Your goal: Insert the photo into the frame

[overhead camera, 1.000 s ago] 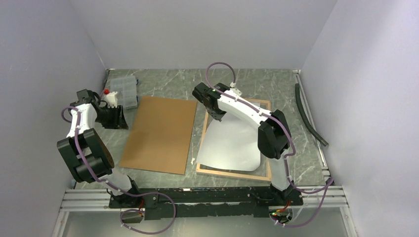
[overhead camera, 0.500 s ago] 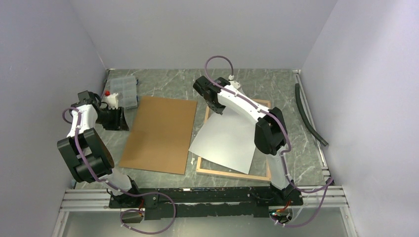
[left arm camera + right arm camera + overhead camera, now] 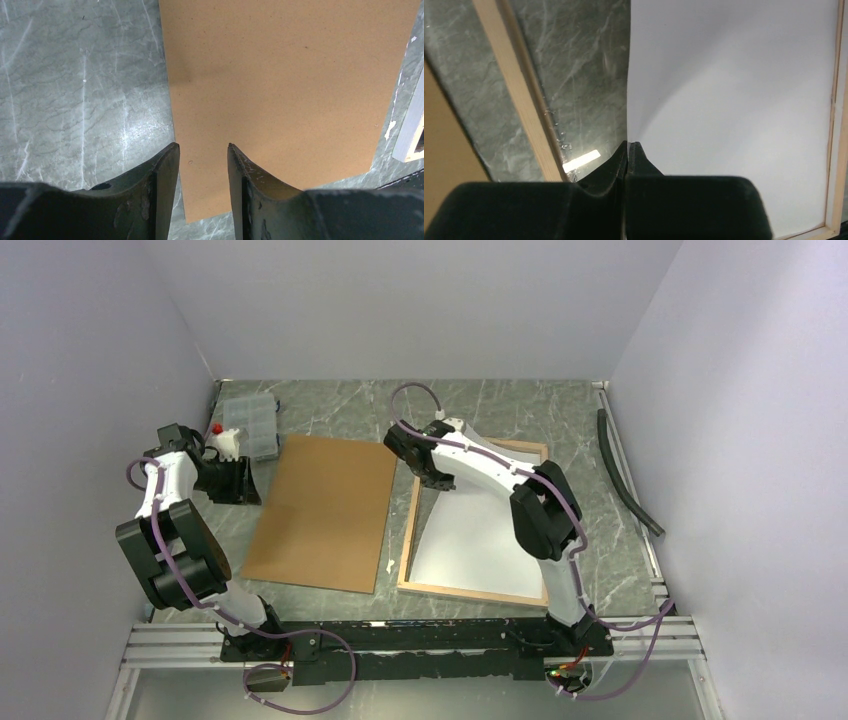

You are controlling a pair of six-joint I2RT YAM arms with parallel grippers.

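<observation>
Photo (image 3: 480,540) lying white back up inside frame (image 3: 470,592), 3 o'clock on table (image 3: 540,410). Your right jaws closing tight on its left edge, seemingly lifting it. Placing nearly done; releasing and flattening left. Left jaws gaping empty over backing board (image 3: 325,510).

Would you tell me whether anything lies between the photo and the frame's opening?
Nothing visible does. The right pincer is shut on the photo, which lies white side up inside the frame, over its bare pane.
</observation>
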